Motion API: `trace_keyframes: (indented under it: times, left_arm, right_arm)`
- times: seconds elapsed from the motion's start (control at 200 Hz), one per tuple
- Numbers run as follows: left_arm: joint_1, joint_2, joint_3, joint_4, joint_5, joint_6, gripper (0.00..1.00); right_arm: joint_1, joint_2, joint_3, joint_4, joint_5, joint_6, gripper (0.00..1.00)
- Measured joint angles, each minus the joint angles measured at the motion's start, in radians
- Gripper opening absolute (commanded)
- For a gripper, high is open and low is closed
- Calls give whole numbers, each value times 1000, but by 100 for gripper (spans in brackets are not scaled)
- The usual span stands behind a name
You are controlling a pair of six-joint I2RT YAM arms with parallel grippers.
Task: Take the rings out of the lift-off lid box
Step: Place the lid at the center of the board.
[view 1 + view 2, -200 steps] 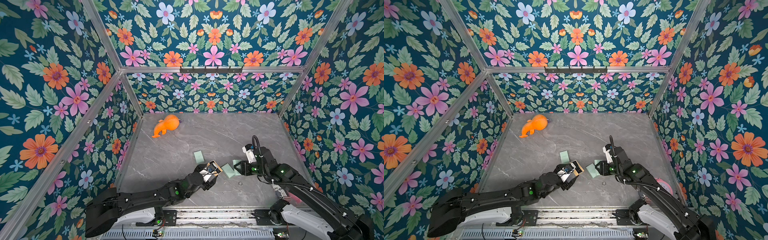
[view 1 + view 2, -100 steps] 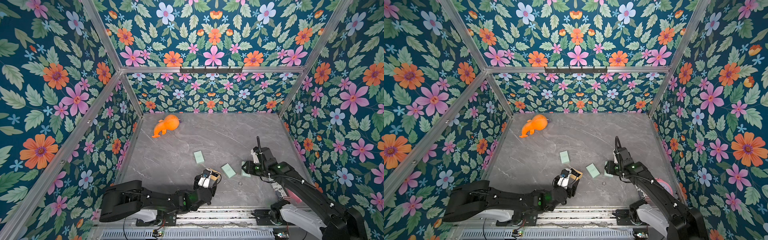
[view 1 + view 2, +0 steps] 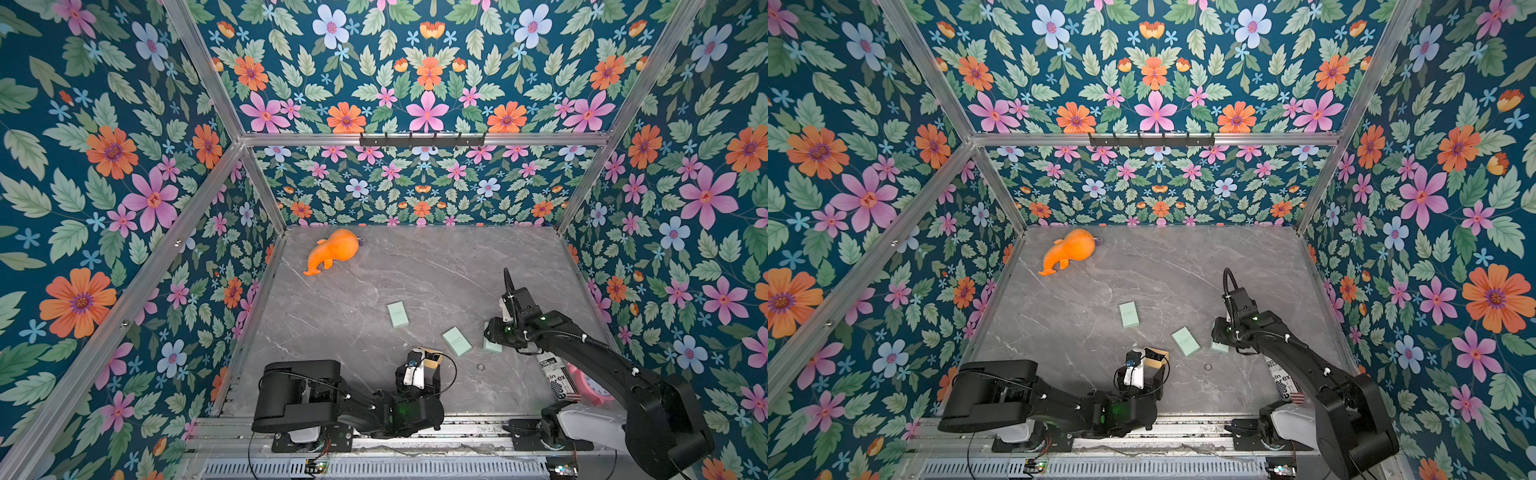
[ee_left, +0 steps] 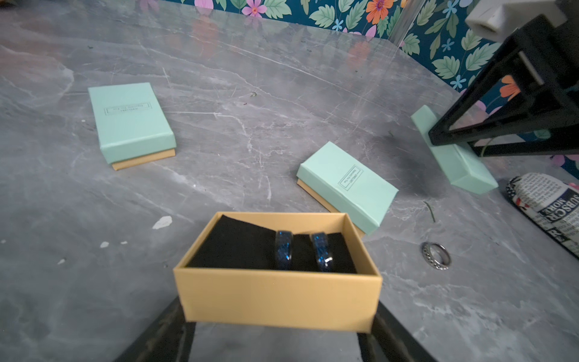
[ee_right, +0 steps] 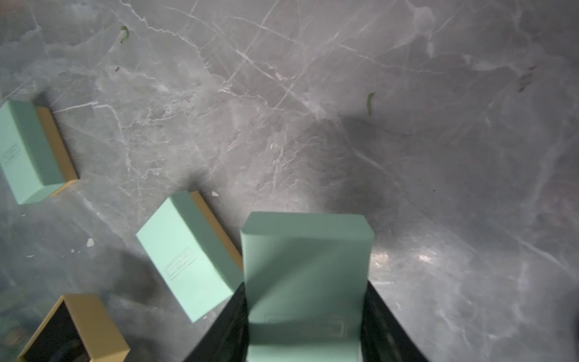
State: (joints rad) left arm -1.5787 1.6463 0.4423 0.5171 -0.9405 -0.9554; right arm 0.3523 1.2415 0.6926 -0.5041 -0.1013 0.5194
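Observation:
My left gripper (image 4: 279, 332) is shut on the open tan lift-off lid box (image 4: 275, 294), held just above the table near the front edge (image 3: 432, 358). Two dark blue-black rings (image 4: 283, 250) (image 4: 322, 252) stand upright in its black foam. A silvery ring (image 4: 436, 255) lies loose on the table to the right of the box, and it shows in both top views (image 3: 481, 367) (image 3: 1207, 367). My right gripper (image 5: 305, 329) is shut on the mint-green lid (image 5: 305, 275), tilted with one end near the table (image 3: 492, 345).
Two closed mint-green boxes (image 3: 397, 314) (image 3: 456, 341) lie on the grey marble table between the arms. An orange plush toy (image 3: 334, 250) sits at the back left. A newsprint-patterned object (image 3: 557, 376) and a pink clock (image 3: 590, 384) lie under my right arm.
My left gripper has drawn back toward the front edge with the open box. My right gripper has shifted to the right with the lid, away from the box.

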Motion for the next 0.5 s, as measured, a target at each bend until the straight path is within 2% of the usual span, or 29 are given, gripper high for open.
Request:
trace_keyframes:
  times: [0.5]
  left_arm:
    - [-59, 134, 61, -78, -60, -287, 71]
  right_arm:
    - [-10, 211, 65, 14, 30, -26, 46]
